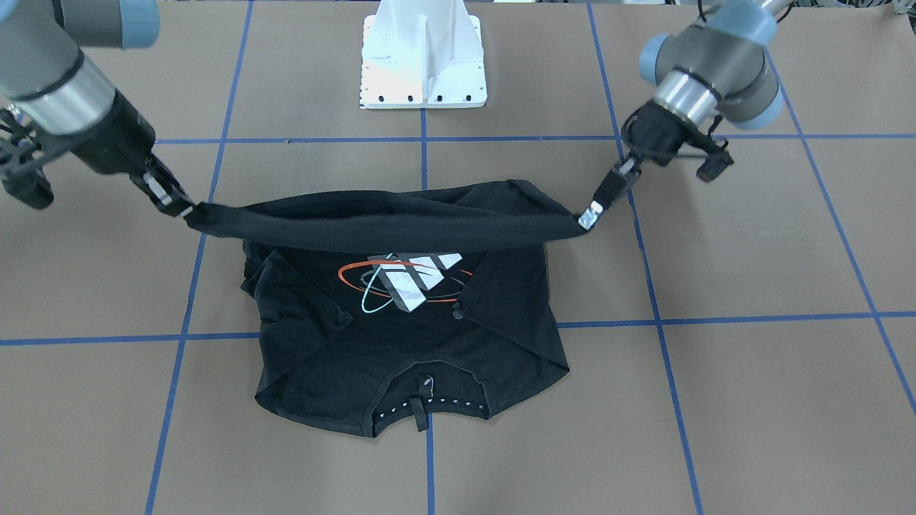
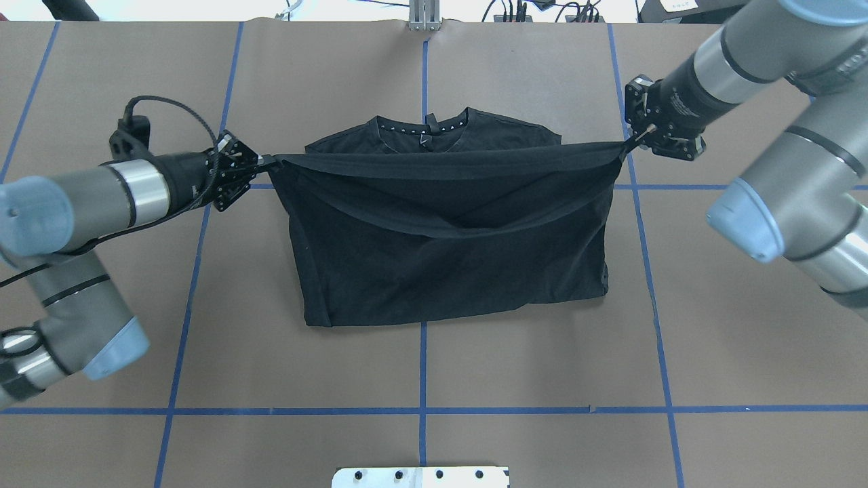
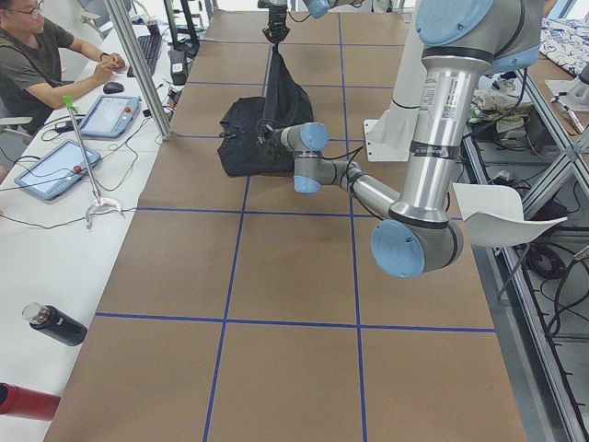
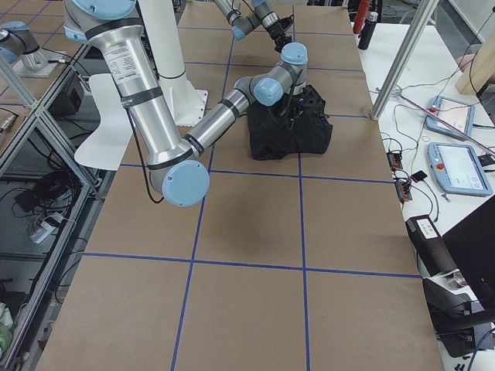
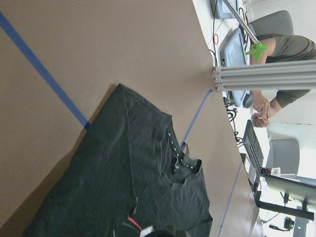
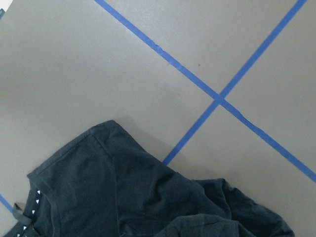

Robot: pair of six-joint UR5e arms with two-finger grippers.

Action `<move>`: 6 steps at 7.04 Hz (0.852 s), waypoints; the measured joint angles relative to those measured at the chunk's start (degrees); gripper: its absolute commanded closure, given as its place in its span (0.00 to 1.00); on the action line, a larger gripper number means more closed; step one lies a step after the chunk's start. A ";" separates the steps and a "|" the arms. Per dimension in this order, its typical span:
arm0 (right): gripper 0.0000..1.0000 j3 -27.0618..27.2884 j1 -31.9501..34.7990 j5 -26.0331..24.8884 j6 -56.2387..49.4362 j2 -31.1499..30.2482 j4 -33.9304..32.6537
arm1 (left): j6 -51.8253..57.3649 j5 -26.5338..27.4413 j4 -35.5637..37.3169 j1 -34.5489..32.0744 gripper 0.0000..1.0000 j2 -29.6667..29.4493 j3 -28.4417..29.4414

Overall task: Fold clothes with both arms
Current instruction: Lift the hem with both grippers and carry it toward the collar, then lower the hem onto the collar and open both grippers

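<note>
The black short-sleeved T-shirt (image 1: 429, 343) lies at the middle of the brown paper-covered table (image 1: 751, 243), its collar (image 1: 429, 413) toward the operators' side and its sleeves turned inward; its bottom hem (image 1: 386, 223) is raised off the table and stretched into a taut band between the two claws. The black two-finger left gripper (image 1: 591, 214) is clamped on one hem corner, the black two-finger right gripper (image 1: 187, 209) on the other; each seems to hold only a small bite of cloth.

We judge that thin pinch the main risk; more outward pull could slip a corner free and drop the fold askew; uneven travel toward the collar would land the hem slanted; the slack cloth sagging under the band could bunch and trap a wrinkle.

The fabric looks like a soft, matte, limp knit that drapes freely; the print of white-grey blocks ringed by red and teal ellipses (image 1: 404, 282) looks glossier and probably stiffer; the paper, crossed by blue tape lines (image 1: 424, 157), is smooth, so we expect the lower layer could slide.
</note>
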 measured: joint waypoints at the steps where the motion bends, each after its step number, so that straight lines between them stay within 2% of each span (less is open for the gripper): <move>1: 1.00 -4.42 -0.09 -1.55 -1.35 2.97 0.07 | 0.40 -0.03 -0.11 -1.33 1.00 -2.82 4.80; 4: 1.00 -16.40 -1.02 -5.97 -3.73 9.21 3.19 | 1.69 0.28 -0.23 -3.73 1.00 -5.36 12.15; 6: 0.89 -22.38 -2.54 -8.65 -4.00 11.11 7.86 | 1.79 0.49 -0.98 -4.07 1.00 -5.59 14.22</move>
